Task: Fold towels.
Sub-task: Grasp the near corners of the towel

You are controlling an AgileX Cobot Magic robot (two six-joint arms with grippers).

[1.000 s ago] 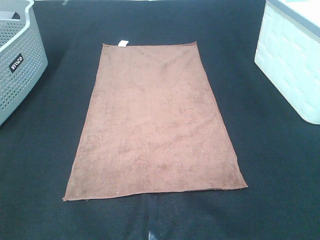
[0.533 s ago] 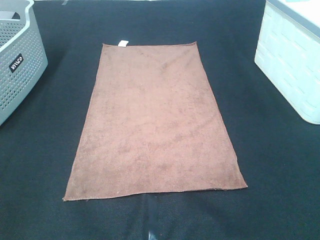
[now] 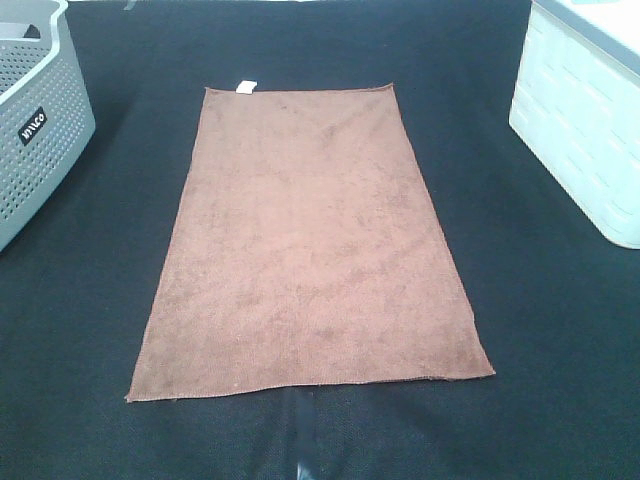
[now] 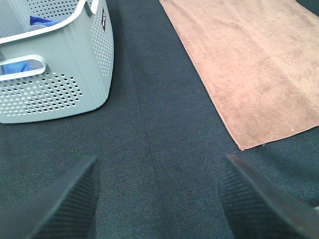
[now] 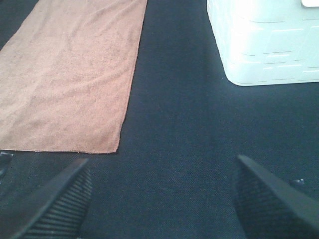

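The reddish-brown towel [image 3: 310,240] lies spread flat on the black table, its long side running away from me, with a small white tag [image 3: 246,85] at its far short edge. It also shows in the left wrist view [image 4: 249,64] and the right wrist view [image 5: 70,74]. Neither gripper shows in the high view. My left gripper [image 4: 157,199] is open and empty over bare table, off the towel's near left corner. My right gripper [image 5: 162,201] is open and empty over bare table, off the towel's near right corner.
A grey perforated basket [image 3: 30,130] stands at the left edge, with blue cloth [image 4: 42,21] inside it. A white bin [image 3: 585,120] stands at the right edge. The black table cloth [image 3: 560,350] surrounds the towel.
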